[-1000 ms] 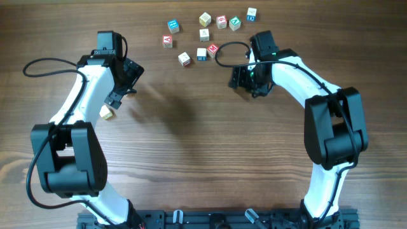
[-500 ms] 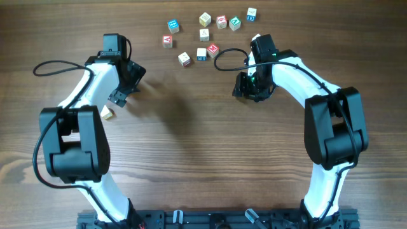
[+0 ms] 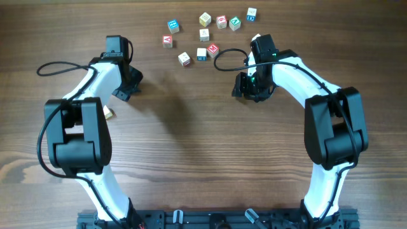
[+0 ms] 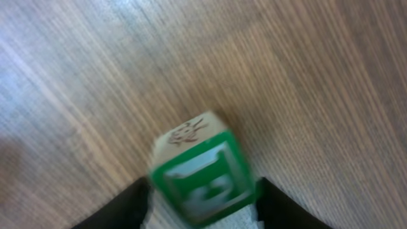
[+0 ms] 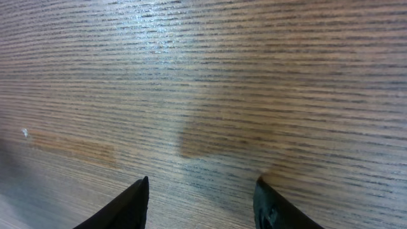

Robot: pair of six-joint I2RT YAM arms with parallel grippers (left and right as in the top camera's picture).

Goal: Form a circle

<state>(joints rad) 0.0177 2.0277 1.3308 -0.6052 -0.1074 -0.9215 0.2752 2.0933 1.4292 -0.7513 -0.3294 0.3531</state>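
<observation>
In the left wrist view a blurred pale wooden letter cube with a green face (image 4: 200,168) sits between my left gripper's (image 4: 202,186) two dark fingers. Both fingers are closing towards its sides, just above the wood. From overhead the left gripper (image 3: 127,86) covers that cube. My right gripper (image 5: 202,181) is open over bare wood with nothing between its fingers. Overhead, the right gripper (image 3: 243,86) is just below the scattered cubes. No circle of cubes is in view.
Several letter cubes lie scattered at the far middle of the table, from a blue-faced one (image 3: 173,26) to one at the far right (image 3: 252,13). A single pale cube (image 3: 108,113) lies beside the left arm. A black cable (image 3: 229,56) loops by the right wrist.
My left gripper's jaws have closed in on the green-faced cube, and the left arm's elbow has swung to the right. The right gripper has shifted slightly toward the near side.
</observation>
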